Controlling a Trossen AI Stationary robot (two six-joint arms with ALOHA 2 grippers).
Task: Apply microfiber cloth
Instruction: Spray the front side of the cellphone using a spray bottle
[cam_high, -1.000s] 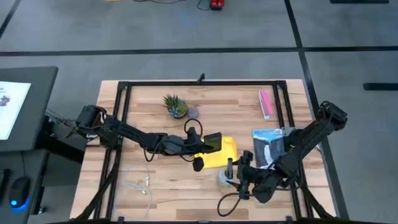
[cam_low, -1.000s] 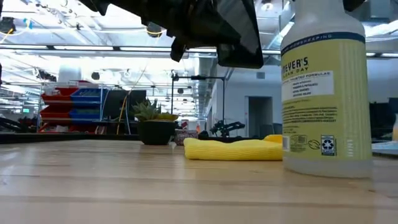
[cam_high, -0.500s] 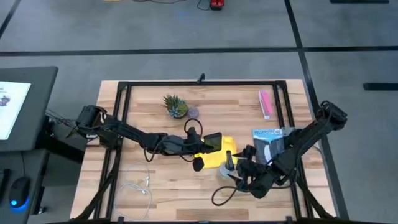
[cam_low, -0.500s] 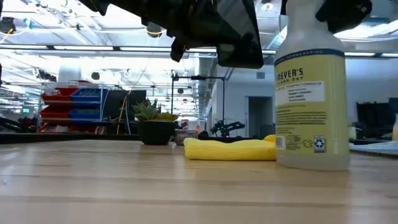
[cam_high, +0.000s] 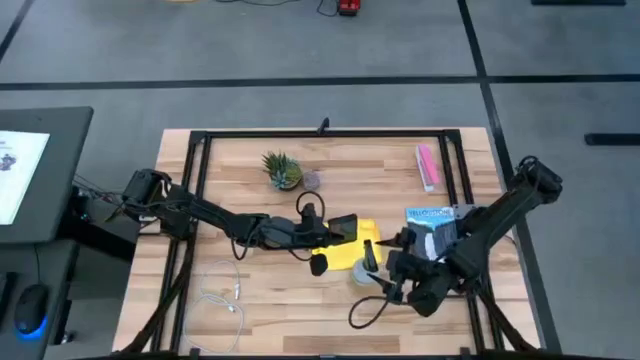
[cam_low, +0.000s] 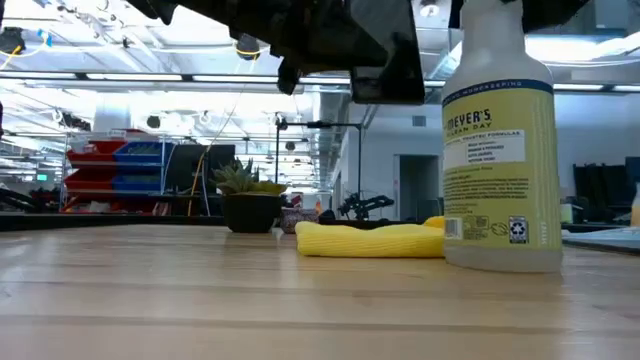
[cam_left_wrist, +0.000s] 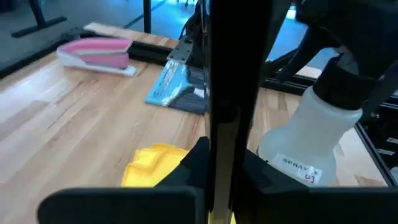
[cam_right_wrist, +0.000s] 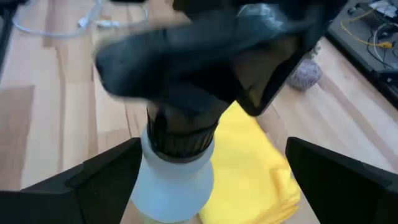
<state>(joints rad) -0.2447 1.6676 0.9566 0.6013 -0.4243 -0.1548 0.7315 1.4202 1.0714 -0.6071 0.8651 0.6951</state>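
We locate the microfiber cloth lying bunched on the wooden table near its middle, yellow and loosely folded; in the low view the microfiber cloth rests flat on the surface, just behind and beside the spray bottle. The left gripper is positioned directly over the near edge of the cloth, and its jaws are clamped on a black smartphone held edge-on above the fabric; in the left wrist view the smartphone stands as a dark vertical slab between the fingers, with the cloth just below and beyond the jaws. We cannot tell whether the phone touches the cloth. The right gripper is on the opposite side of the cloth, at the spray bottle; its jaws stand apart on either side of the bottle neck in the right wrist view, where the bottle sits between the fingers without visible contact, and the cloth lies just past it. Farther from both jaws we note a blue packet, a pink stapler, a small potted plant, and a white cable.
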